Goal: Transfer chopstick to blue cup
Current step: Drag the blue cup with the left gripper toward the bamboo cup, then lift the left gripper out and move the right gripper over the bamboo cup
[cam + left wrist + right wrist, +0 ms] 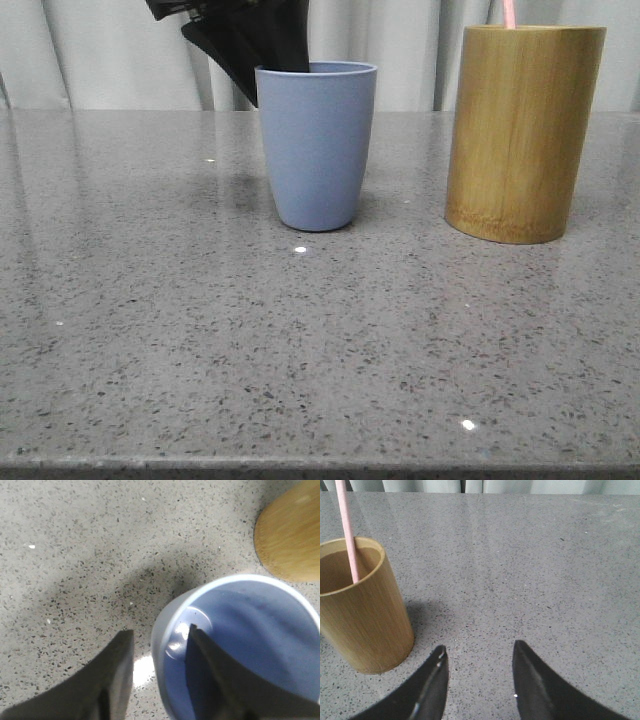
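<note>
Carefully, with my left gripper point(159, 642) spread astride the pale blue plastic cup point(316, 145) rim and my right gripper point(477, 652) open and empty, I'd pinch the thin pink chopstick point(347, 530) upright in the bamboo cylinder point(362, 615) at ten o'clock

A: Surface? Grey speckled stone-look tabletop point(150, 330), glossy, dark and pale flecks throughout.
B: Confirmed. Small bright light glints scattered near and far; soft shadows on the left.
A: Backdrop? Pale curtain point(100, 50) in vertical folds along the far edge.
B: Confirmed, spanning left to right.
</note>
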`<state>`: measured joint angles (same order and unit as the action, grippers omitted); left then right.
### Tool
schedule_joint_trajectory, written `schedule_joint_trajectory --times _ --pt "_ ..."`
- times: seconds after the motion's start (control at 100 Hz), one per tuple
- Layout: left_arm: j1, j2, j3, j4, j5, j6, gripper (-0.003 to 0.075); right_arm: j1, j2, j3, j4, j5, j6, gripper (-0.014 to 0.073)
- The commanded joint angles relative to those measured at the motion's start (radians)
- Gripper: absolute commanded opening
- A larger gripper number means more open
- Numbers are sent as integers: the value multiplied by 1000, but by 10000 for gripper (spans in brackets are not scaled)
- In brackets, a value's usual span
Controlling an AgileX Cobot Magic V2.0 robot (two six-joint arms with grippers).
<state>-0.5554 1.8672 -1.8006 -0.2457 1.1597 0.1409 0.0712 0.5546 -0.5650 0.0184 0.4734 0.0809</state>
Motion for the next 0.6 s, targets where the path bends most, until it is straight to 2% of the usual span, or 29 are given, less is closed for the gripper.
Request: schedule_joint_trajectory --times 0.0,0.32,0.42,0.59 --pt "-7 -54 -38 -26 -28 6 286 -3 9 -33 -2 -68 -2 330" --pt "-4 -174 -49 -3 -82 -9 256 -3 9 -33 -2 -68 -2 330" --pt "6 -228 -37 64 -99 -63 242 -3 9 -33 -2 -72 -2 330" --pt "23 -340 50 264 -166 -194 242 -3 9 -35 -2 -77 -2 330"
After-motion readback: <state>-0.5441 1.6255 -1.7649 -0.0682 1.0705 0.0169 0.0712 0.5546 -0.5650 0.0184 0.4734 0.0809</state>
